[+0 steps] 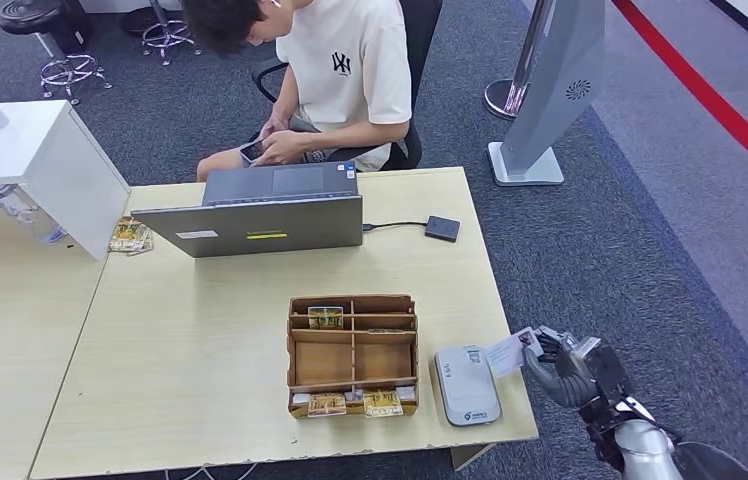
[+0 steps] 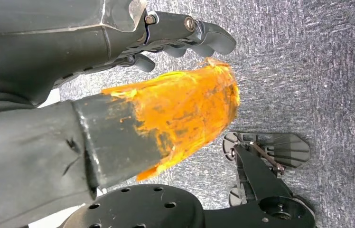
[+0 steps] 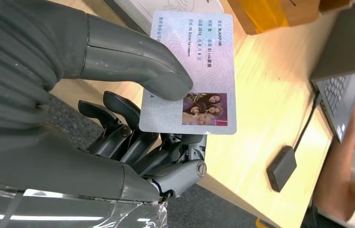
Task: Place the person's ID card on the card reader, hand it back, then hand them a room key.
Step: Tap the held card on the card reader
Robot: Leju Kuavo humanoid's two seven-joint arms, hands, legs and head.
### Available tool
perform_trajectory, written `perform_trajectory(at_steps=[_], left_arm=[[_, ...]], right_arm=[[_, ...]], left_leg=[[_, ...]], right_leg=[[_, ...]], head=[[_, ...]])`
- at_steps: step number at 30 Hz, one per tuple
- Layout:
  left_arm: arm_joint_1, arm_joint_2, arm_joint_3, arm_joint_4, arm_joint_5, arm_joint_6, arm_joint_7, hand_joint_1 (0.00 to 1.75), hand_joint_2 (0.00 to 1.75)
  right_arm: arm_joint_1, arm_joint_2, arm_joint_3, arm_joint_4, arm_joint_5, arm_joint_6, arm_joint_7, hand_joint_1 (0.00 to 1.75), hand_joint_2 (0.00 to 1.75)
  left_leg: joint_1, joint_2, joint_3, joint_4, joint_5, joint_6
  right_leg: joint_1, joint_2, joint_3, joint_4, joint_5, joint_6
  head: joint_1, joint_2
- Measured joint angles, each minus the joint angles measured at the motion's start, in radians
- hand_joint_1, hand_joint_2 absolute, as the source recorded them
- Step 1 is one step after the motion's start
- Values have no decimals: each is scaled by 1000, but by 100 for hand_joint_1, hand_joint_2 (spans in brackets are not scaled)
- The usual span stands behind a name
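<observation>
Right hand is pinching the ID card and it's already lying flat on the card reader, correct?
Not quite. The right hand does pinch the ID card, but the head view shows the card beside the card reader, over the table edge, not lying flat on it.

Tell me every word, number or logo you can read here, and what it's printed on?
"BLACKPINK": on the ID card pinched in the right hand.
"2016", "8", "YG Entertainment": also on the ID card; its Chinese lines are too small to read surely.
A black monogram logo, letters unclear: on the person's T-shirt.
Labels on the card reader and laptop: too small to read.
</observation>
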Motion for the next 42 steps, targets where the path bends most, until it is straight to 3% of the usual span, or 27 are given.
perform_trajectory(at_steps=[9,18,30,42], left_arm=[[2,0,0,0,-4,1,7,0,0],[3,0,1,0,-11,1,16,0,0],[13,-8,13,0,-15,1,61,0,0],[21,-13,19,0,-16,0,80,0,0]], right_arm=[[9,-5,137,-98,106,-48,23,175,175],[-5,-53,267,-136,191,-109,74,175,175],[-104,-116,361,-6,303,-185,137,175,175],[-180,-127,402,105,327,-204,144,175,175]], left_leg=[[0,0,0,0,0,0],[0,0,0,0,0,0],[0,0,1,0,0,0],[0,1,4,0,0,0]], right_leg=[[0,0,0,0,0,0],[0,0,0,0,0,0],[0,0,0,0,0,0],[0,1,4,0,0,0]], head=[[0,0],[0,0],[0,0],[0,0]])
